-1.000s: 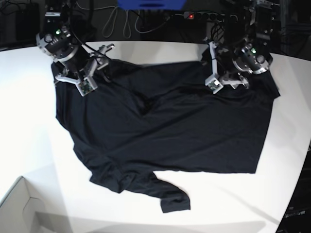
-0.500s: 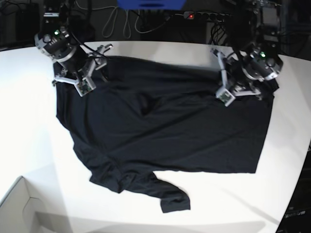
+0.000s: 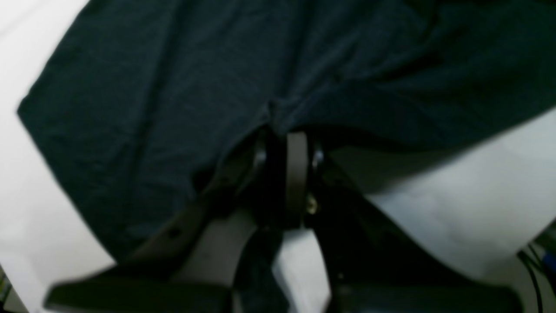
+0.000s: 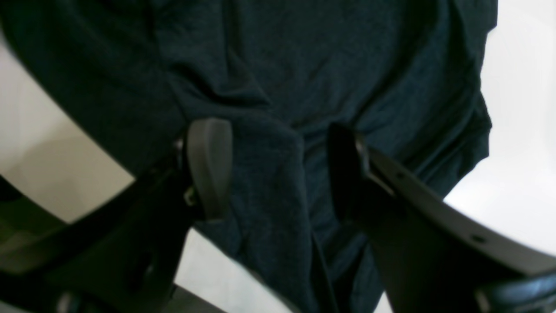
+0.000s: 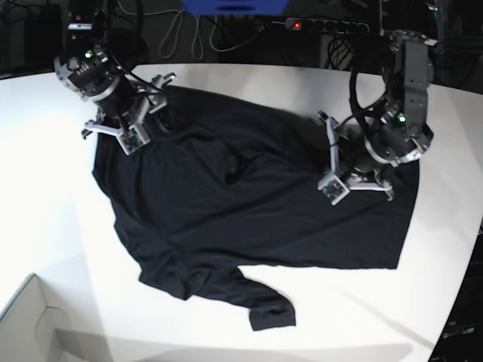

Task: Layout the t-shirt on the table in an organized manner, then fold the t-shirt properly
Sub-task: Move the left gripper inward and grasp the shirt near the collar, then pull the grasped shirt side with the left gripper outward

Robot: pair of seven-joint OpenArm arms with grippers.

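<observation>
The black t-shirt (image 5: 249, 204) lies spread over the white table (image 5: 45, 188), one sleeve trailing toward the front edge. In the left wrist view my left gripper (image 3: 284, 137) is shut on a pinch of the t-shirt (image 3: 173, 65), and the cloth hangs lifted above the table (image 3: 456, 195). That arm (image 5: 377, 143) stands over the shirt's right part. My right gripper (image 4: 278, 161) is open over the t-shirt (image 4: 325, 65), a raised fold of cloth between its fingers (image 4: 208, 161). The right arm (image 5: 106, 87) is at the shirt's far left corner.
A white cardboard box corner (image 5: 23, 317) sits at the front left. Cables and a power strip (image 5: 324, 24) run behind the table's far edge. The table's curved edge passes close to the shirt on the right (image 5: 460, 249).
My left gripper has shut on the shirt's far right edge and lifted a pinch of it. The right arm has shifted only slightly.
</observation>
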